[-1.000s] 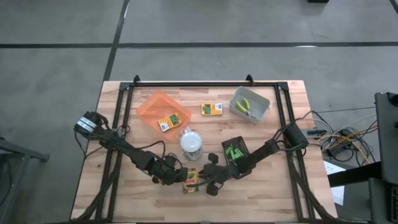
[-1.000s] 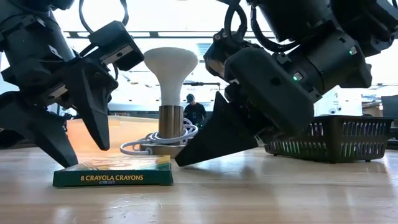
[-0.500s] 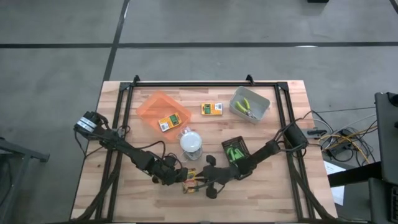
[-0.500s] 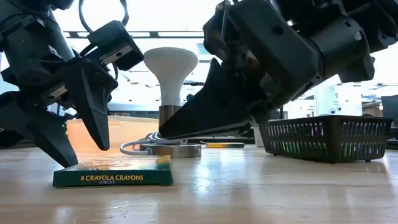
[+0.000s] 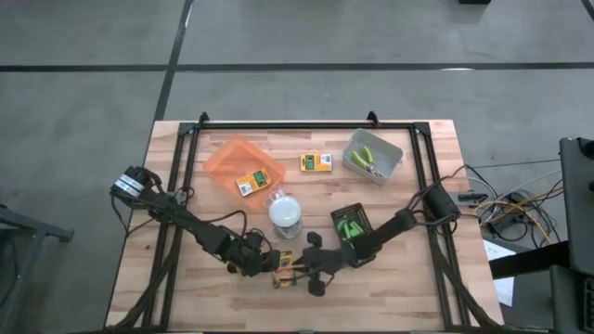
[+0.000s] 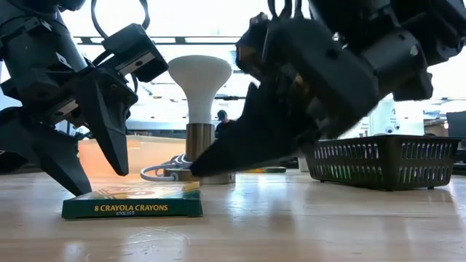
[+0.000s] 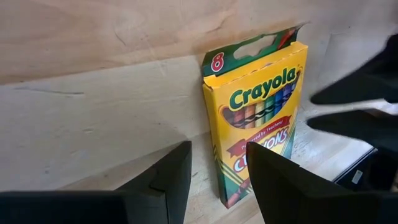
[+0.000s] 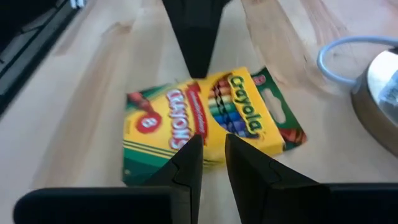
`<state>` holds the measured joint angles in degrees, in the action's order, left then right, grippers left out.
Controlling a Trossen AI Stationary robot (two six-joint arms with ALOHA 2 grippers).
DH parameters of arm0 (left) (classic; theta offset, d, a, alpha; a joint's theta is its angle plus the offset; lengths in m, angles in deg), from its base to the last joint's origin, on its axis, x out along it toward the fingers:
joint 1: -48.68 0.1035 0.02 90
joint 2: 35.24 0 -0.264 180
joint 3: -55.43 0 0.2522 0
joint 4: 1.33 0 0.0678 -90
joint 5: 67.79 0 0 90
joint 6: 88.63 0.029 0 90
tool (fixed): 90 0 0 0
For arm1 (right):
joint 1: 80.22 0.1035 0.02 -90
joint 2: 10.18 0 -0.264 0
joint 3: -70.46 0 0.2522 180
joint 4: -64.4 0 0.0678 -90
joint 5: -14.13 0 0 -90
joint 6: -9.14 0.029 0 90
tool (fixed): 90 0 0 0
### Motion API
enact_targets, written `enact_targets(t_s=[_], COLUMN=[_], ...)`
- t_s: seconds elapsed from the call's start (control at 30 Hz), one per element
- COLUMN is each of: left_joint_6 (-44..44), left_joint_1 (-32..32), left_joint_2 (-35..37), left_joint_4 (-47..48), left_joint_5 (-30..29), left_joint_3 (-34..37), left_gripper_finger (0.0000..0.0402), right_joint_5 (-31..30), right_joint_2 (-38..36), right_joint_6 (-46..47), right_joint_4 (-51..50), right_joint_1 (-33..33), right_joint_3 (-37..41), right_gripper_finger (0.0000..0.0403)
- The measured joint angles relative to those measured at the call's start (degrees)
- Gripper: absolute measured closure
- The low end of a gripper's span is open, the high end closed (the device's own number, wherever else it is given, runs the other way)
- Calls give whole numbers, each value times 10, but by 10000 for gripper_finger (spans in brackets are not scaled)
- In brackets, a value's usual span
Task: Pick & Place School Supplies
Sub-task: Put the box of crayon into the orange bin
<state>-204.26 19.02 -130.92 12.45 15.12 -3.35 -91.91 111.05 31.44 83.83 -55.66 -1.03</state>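
A yellow-and-green crayon box (image 5: 285, 269) lies flat on the table near its front edge, also seen in the low view (image 6: 132, 204). My left gripper (image 5: 269, 266) stands open over the box's left end, its fingers slanting down. In the left wrist view one finger (image 7: 280, 186) is over the box face (image 7: 258, 118) and the other (image 7: 161, 186) is beside it. My right gripper (image 5: 298, 269) comes from the right. A narrow gap shows between its fingers (image 8: 213, 149), and its tips hover just above the box's right end (image 6: 195, 169). My left gripper has one fingertip (image 6: 71, 191) down by the left end of the crayon box (image 6: 81, 198), coming from above at a slant. I cannot tell whether it touches. The box lies flat on the table.
A white domed lamp (image 5: 286, 213) with a coiled cable stands just behind the box. A black tray (image 5: 351, 223) sits right of it. Farther back are an orange tray (image 5: 227, 160) with a crayon box in it, a loose crayon box (image 5: 316, 162) and a grey tray (image 5: 373, 156) holding green-handled tools.
My right gripper's fingertips have lifted off the tabletop and swung toward the table's left edge, over the crayon box's right end, the hand tipping as it went. The box has stayed where it was.
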Motion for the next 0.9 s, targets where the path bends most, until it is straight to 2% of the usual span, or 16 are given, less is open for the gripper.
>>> enact_targets(t_s=[0.23,0.9], left_joint_6=[0,0], left_joint_1=[0,0], left_joint_2=[0,0], left_joint_4=[0,0], left_joint_5=[-2,-3], left_joint_3=[0,0], left_gripper_finger=[241,241], right_joint_5=[11,11], right_joint_2=[24,20], right_joint_6=[2,-13], right_joint_4=[7,17], right_joint_1=[-6,-6], right_joint_3=[-12,-39], right_gripper_finger=[335,335])
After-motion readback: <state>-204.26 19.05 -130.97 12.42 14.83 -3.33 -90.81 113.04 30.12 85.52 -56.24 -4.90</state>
